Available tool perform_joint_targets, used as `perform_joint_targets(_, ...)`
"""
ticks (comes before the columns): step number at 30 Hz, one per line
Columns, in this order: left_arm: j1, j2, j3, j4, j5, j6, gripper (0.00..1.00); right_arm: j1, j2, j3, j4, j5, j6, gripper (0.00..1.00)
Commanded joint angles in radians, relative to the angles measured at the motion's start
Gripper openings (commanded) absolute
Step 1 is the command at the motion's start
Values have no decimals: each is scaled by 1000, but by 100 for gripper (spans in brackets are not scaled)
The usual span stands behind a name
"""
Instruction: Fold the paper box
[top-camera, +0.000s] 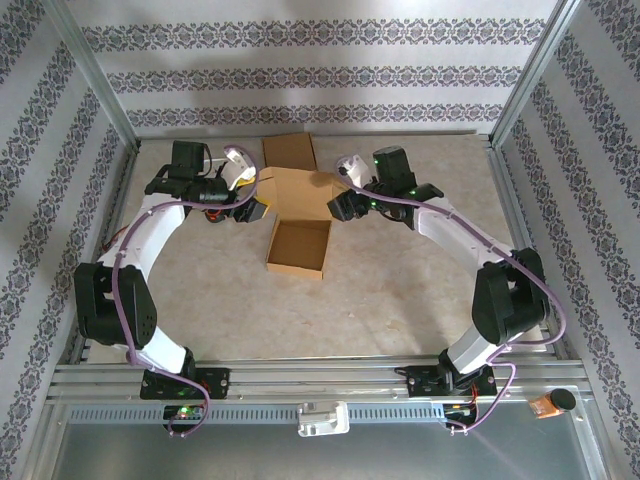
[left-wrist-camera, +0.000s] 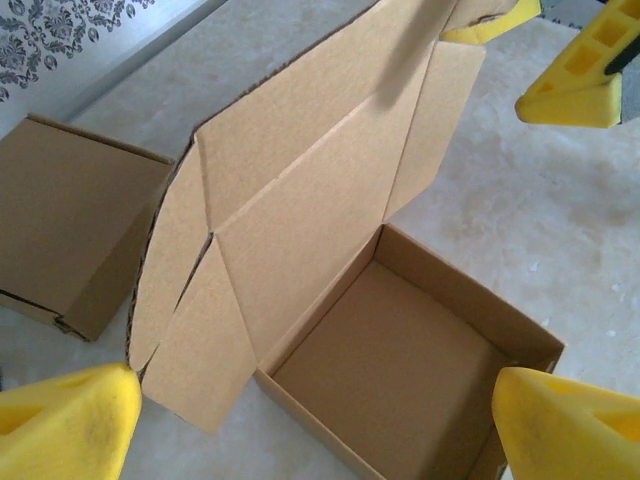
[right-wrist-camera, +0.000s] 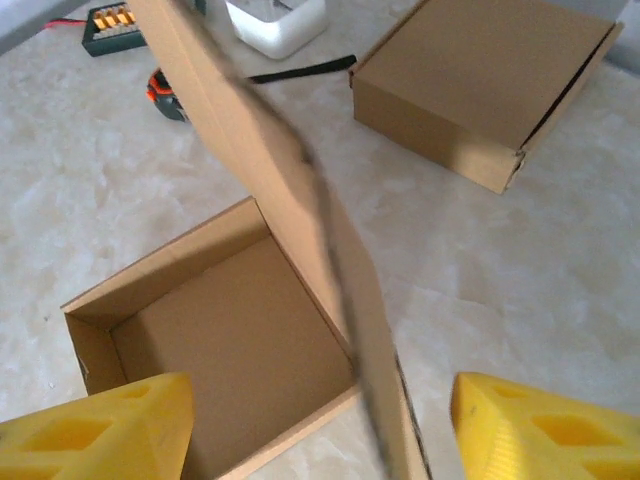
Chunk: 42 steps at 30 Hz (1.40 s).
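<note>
Up close, the lid (right-wrist-camera: 300, 200) of the paper box (top-camera: 298, 250) is a blurred edge-on strip in the right wrist view, its top cut off, and it hides part of the tray. From above, the left fingers can be seen reaching toward the box, but the right fingertips are too small to make out. The brown box sits mid-desk (top-camera: 400, 290), its square tray open and its lid standing up at the far side with the side flaps unfolded. The left fingers (left-wrist-camera: 65, 425) are spread wide by the lid's left edge, gripping nothing. The right fingers (right-wrist-camera: 100, 430) are spread wide on either side of the lid, not closed on it. A second box (top-camera: 290, 152), closed, lies beyond.
</note>
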Motion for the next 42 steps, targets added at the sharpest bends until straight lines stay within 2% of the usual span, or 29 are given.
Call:
perform_joint_targets(1, 11, 36, -16, 54, -30, 92, 90, 2, 27, 42, -29, 51, -62, 61)
perform_joint_targets(6, 11, 63, -18, 78, -47, 141, 88, -1, 28, 29, -27, 57, -85, 44)
perform_joint_targets(15, 11, 184, 136, -39, -15, 237, 84, -2, 38, 37, -41, 58, -112, 24)
perform_joint_targets(20, 11, 232, 181, -46, 3, 212, 70, -1, 43, 45, -44, 59, -119, 19)
perform_joint_targets(23, 11, 248, 195, -53, 0, 180, 56, 0, 43, 48, -44, 63, -118, 16)
perform_joint_targets(28, 11, 246, 182, -37, -14, 94, 38, 4, 46, 51, -35, 130, -70, 11)
perform_joint_targets(33, 8, 232, 172, 20, -67, -124, 27, 15, 49, 57, -29, 148, -3, 4)
perform_joint_targets(37, -18, 180, 93, 126, -105, -263, 20, 45, 35, 39, 11, 199, 10, 3)
perform_joint_targets(42, -72, 91, -45, 326, -245, -454, 6, 73, 19, 28, 58, 297, 21, 2)
